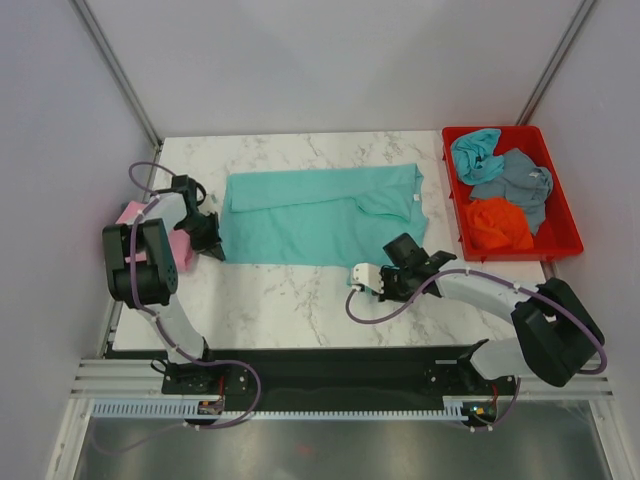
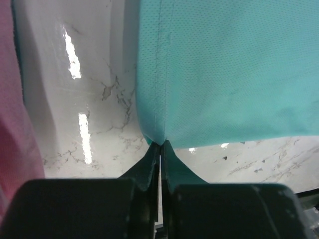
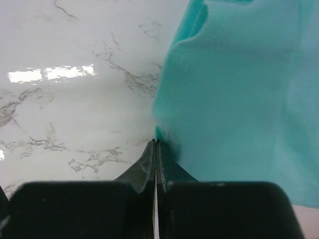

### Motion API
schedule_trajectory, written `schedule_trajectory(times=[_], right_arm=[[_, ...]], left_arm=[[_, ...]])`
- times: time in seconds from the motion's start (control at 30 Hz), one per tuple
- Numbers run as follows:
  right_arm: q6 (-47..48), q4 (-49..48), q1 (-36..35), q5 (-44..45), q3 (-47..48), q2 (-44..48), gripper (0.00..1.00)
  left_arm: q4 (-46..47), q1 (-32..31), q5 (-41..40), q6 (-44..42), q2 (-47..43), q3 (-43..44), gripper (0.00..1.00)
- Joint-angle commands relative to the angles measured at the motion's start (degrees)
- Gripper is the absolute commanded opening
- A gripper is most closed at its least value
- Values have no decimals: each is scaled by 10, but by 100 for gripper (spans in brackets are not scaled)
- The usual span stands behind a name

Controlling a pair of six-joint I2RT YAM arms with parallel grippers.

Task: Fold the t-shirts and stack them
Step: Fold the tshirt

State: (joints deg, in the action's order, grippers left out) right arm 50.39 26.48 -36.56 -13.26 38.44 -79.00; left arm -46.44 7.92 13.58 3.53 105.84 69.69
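Left gripper (image 2: 159,144) is clamped on the teal-green t-shirt (image 1: 310,215) at its near-left corner, and right gripper (image 3: 156,142) is clamped on its near-right edge.

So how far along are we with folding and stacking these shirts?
Done: possibly the pink t-shirt, beside the left arm, largely hidden. In hand: the teal-green t-shirt lies flat, partly folded, with the left tool and right tool each shut on its near edge. Left: the light blue t-shirt, the grey-blue t-shirt and the orange t-shirt, crumpled in the red tray.
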Motion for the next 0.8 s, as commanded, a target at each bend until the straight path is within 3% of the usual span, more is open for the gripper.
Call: schedule_trajectory(times=[0.0, 0.37, 0.6, 0.77], right_arm=[[-46, -18, 14, 25, 41, 38, 0], [-100, -20, 90, 39, 196, 48, 0], [-137, -86, 175, 39, 264, -32, 0], [-151, -127, 193, 43, 308, -91, 0]], left_arm=[[-22, 2, 25, -19, -51, 21, 2], [-107, -2, 54, -66, -2, 190, 2], [-139, -7, 63, -82, 65, 294, 2], [-145, -12, 65, -88, 109, 340, 2]])
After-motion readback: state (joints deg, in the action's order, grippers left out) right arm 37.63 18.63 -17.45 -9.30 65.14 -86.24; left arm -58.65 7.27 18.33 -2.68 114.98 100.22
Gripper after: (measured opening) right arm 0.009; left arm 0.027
